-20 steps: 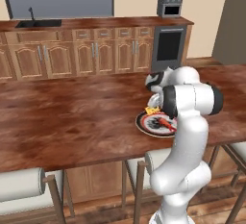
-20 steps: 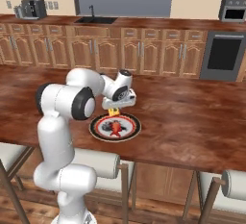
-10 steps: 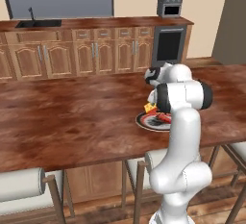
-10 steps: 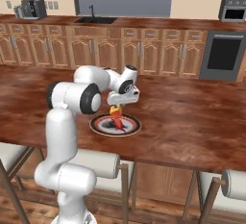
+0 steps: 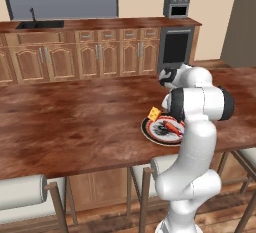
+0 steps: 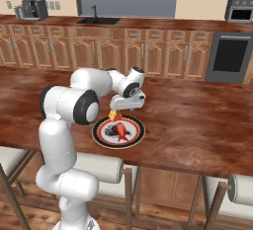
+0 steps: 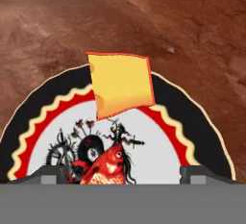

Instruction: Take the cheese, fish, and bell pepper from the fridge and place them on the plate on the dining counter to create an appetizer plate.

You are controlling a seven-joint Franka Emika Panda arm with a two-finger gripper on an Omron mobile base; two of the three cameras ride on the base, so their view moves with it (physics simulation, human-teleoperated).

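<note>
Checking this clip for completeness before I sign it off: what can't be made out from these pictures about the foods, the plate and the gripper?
- Bell pepper: not identifiable on the plate.
- Fish: its rear is hidden by the gripper body in the hand view.
- Plate: in the left base view the arm covers its right part.
- Cheese: whether it rests on the plate rim or leans, unclear.
- Gripper: tips too small in the right base view.

Tabletop (image 5: 75,122): long, glossy, reddish-brown wood, mottled grain. Runs across both base views, stools tucked along near edge. Plate (image 6: 101,136) lies flat on tabletop, near front edge, round, dark rim, red-and-white patterned centre. Cheese (image 7: 122,84), yellow-orange wedge, sits at plate's far edge, over rim. Fish (image 6: 121,131), red-orange, lies on plate centre, just beside cheese. Hand view: bare tabletop beyond plate rim, brown, blotchy.
</note>
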